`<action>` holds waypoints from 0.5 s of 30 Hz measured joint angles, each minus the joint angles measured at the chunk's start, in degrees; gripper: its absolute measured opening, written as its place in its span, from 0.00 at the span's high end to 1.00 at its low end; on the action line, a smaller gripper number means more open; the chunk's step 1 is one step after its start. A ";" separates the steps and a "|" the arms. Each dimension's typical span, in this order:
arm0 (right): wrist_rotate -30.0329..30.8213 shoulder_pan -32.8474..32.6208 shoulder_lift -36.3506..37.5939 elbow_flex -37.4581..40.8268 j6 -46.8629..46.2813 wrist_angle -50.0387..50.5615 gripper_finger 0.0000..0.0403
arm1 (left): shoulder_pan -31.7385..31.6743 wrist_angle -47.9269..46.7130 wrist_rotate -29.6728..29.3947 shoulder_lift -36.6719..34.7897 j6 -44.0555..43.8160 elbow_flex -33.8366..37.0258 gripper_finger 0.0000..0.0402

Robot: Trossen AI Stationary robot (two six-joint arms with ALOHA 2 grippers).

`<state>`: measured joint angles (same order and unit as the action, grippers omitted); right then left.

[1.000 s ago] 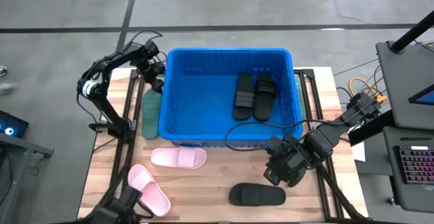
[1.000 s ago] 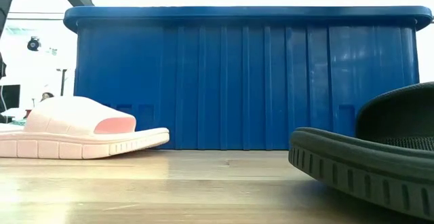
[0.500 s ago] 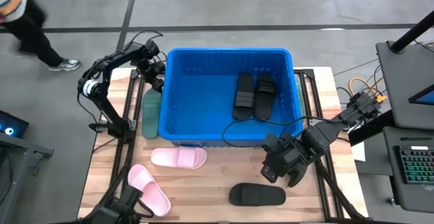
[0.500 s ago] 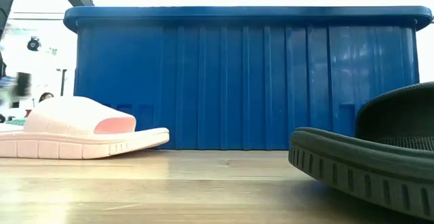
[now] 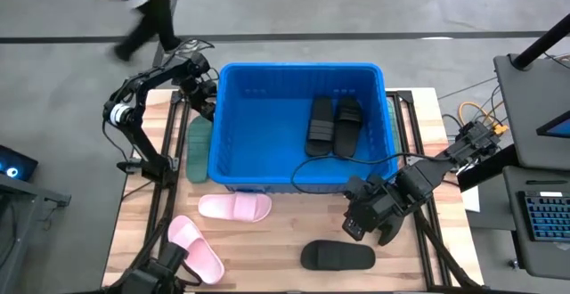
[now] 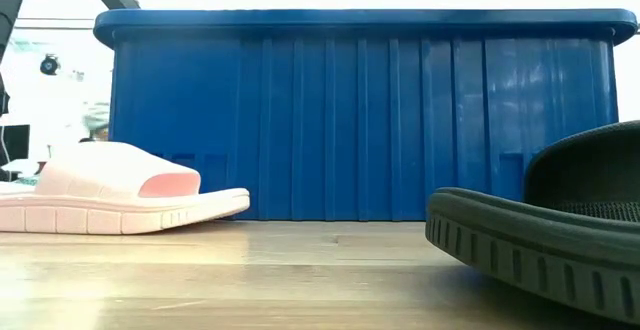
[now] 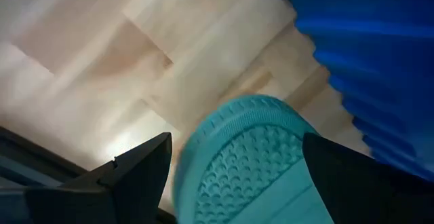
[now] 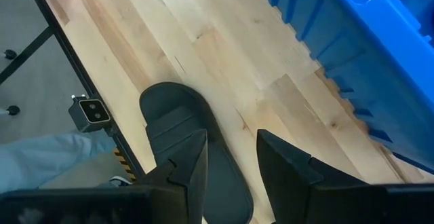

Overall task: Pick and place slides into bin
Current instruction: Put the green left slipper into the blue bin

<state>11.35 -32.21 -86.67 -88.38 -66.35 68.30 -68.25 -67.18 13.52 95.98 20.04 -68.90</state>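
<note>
- Right end effector has shifted slightly left over the last second; fingers part-spread, gripping nothing, above the lone black slide on the near surface. Judged: lining up the next pick.
- Left end effector unmoved, spread wide around the sage green slide left of the bin.
- Two black slides already binned; two pink slides remain near-left.
- A person walks past beyond the surface.

Three black slides, two of them in the bin, two pink slides, two green slides, one bin, two grippers
</note>
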 joint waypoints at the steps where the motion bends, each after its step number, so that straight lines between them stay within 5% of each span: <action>1: 0.02 0.02 0.00 0.00 0.01 0.01 0.71 | 0.00 -0.44 0.25 0.16 -1.74 0.03 0.21; 15: 0.21 1.87 0.00 0.00 3.28 -0.67 0.71 | 1.84 2.23 -1.71 -0.52 -7.51 6.91 0.24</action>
<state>11.55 -30.34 -86.67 -88.38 -63.06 67.63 -66.41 -64.95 11.81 95.46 12.53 -61.99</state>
